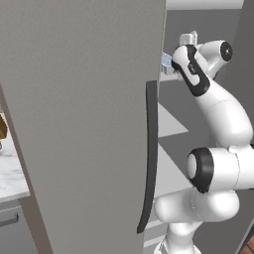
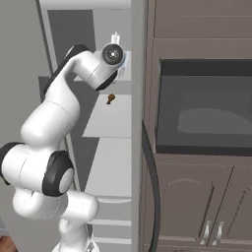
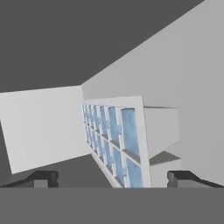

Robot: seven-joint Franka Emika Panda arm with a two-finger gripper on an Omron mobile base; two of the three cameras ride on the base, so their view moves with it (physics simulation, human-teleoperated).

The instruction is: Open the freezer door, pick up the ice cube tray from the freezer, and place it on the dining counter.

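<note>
The freezer door stands swung open and shows edge-on, its dark curved handle facing right. On an upper shelf inside lies the ice cube tray, pale blue with two rows of square cups; it also peeks out as the ice cube tray beside the hand. My gripper is open, its fingertips spread wide to either side of the tray's near end, with nothing held. The arm reaches high into the freezer. The dining counter is out of view.
The closed twin door with its dark handle stands close on the left. White shelves lie below the hand, one bearing a small brown item. Brown cabinets and a dark oven are to the right. A marble worktop is far left.
</note>
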